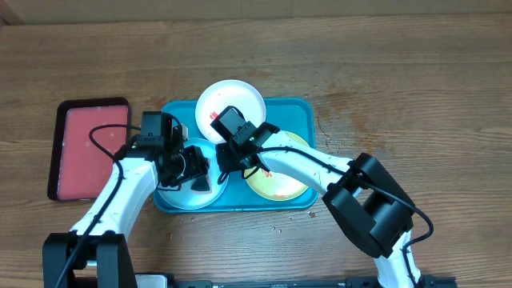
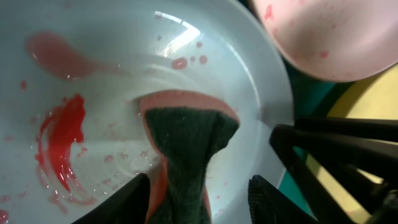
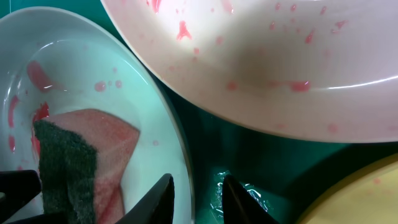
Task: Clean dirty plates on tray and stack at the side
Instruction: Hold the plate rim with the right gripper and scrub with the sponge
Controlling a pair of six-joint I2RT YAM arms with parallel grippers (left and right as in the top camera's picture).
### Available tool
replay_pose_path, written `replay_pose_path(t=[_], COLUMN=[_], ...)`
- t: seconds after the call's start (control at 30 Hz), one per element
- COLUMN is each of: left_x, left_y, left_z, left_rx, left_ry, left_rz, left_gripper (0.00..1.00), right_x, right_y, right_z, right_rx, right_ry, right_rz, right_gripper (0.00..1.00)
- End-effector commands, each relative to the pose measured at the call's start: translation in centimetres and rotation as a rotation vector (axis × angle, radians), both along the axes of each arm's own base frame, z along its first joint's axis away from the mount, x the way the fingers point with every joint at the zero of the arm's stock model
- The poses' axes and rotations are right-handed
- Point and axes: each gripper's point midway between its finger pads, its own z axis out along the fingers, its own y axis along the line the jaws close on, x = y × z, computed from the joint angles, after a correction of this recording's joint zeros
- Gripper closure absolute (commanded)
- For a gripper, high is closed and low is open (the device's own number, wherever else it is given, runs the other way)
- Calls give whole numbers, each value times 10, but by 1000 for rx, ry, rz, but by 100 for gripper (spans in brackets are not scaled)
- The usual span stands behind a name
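Note:
On the teal tray a light blue plate lies at the front left, a white plate at the back and a yellow-green plate at the right. A pink sponge with a dark green scouring face stands in the light blue plate, next to a red smear. My left gripper is open around the sponge: one finger touches it, the other stands apart. My right gripper is part open astride the light blue plate's rim, one finger inside and one over the tray. The white plate carries pink specks.
A smaller red tray with a black rim lies left of the teal tray on the wooden table. Faint stains and crumbs mark the wood right of the tray. The two arms meet closely over the light blue plate.

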Motion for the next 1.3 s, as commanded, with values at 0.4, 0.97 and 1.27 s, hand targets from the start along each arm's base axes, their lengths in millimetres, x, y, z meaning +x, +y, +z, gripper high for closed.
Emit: replay_pose_path(t=[0.4, 0.97, 1.27], left_x=[-7, -5, -1], left_y=[-4, 14, 10], left_z=[-17, -22, -20], left_rx=[30, 137, 117], left_ry=[-3, -13, -31], left_rz=[-12, 15, 11], left_gripper=[55, 64, 59], right_x=[-2, -3, -3], right_y=[-1, -2, -2], right_z=[-8, -8, -8], right_rx=[-13, -16, -16], right_ry=[9, 13, 12], right_rz=[-6, -6, -7], right_gripper=[72, 72, 72])
